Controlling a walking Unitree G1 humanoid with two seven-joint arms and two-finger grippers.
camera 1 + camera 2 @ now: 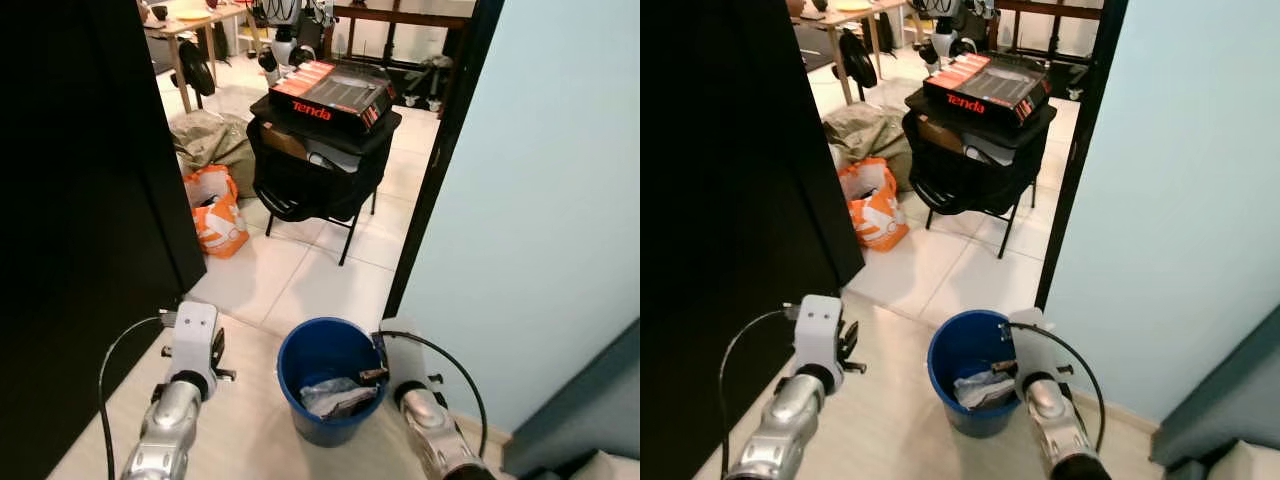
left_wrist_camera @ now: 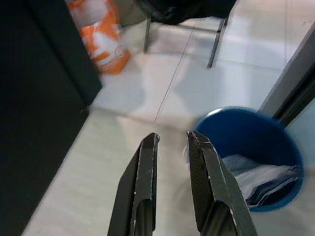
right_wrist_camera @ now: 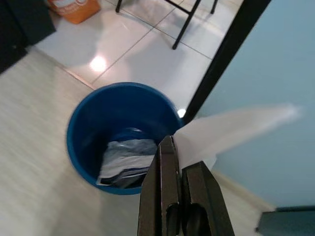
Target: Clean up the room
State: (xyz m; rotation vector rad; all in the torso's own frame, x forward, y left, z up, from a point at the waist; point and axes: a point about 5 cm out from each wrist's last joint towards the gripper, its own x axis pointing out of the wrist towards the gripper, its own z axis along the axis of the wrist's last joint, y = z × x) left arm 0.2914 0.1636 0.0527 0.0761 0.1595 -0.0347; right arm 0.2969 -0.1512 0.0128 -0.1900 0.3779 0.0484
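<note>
A blue bucket (image 1: 300, 395) stands on the floor just in front of me, with crumpled grey and white trash (image 1: 335, 397) at its bottom. My right gripper (image 3: 172, 147) hovers over the bucket's right rim (image 3: 76, 142), shut on a white sheet of paper (image 3: 231, 129) that sticks out past its fingertips. My left gripper (image 2: 172, 138) is to the left of the bucket above the pale floor. Its fingers (image 2: 147, 167) stand a little apart with nothing between them.
A tall black panel (image 1: 80, 200) is close on my left. A black door frame (image 1: 440, 150) and a light blue wall (image 1: 540, 200) are on the right. Beyond the doorway stand a black chair (image 1: 310, 180) with a Tenda box (image 1: 335, 95), an orange bag (image 1: 215, 215) and a grey sack (image 1: 210, 140).
</note>
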